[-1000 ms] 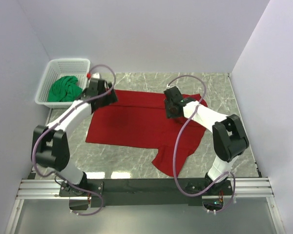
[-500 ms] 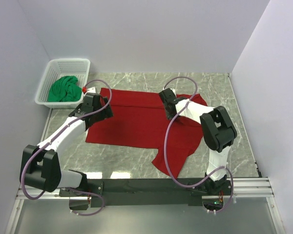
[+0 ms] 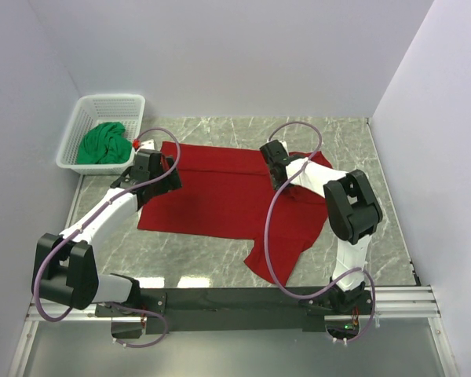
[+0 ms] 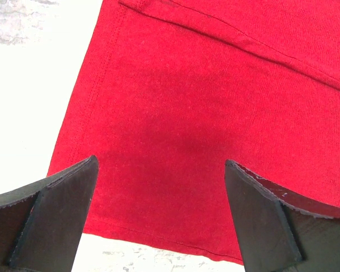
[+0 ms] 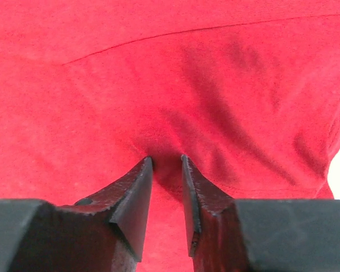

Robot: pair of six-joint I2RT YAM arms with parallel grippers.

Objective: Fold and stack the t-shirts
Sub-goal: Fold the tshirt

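**Shallow pinch on red tee: slip/drag risk**

Near edge, top view: a loose flap of the deep red soft-fabric tee (image 3: 220, 196) sticks out toward lower centre of frame. The rest lies flat across mid frame on the grey-green marble table (image 3: 385, 165). Left gripper (image 3: 162, 166) hovers over the tee's left part, jaws spread fully wide, nothing in them. Right gripper (image 3: 276, 163), at upper right of the cloth, has its jaws nearly together w/ a small ridge of red fabric nipped between the tips. Far upper left: bright green soft tee (image 3: 102, 143) lies bunched in the white plastic lattice basket (image 3: 110, 99).

Risks (my read):
- Pinch looks shallow, maybe top layer only, so cloth could slip out on lift or peel off the layer below.
- Only one side is held. If the right arm pulls w/o the left gripping, the tee prob skews and rumples.
- Mauve cable (image 3: 268, 228) crosses the cloth and may snag the loose flap.

View diffs: right wrist cam shows puckers fanning from the fingertips (image 5: 137, 181), i.e. real contact; the top view hides those tips. Left wrist cam shows the hem and a fold edge past the open fingers (image 4: 62, 215). Only the top view shows basket, green tee and flap.
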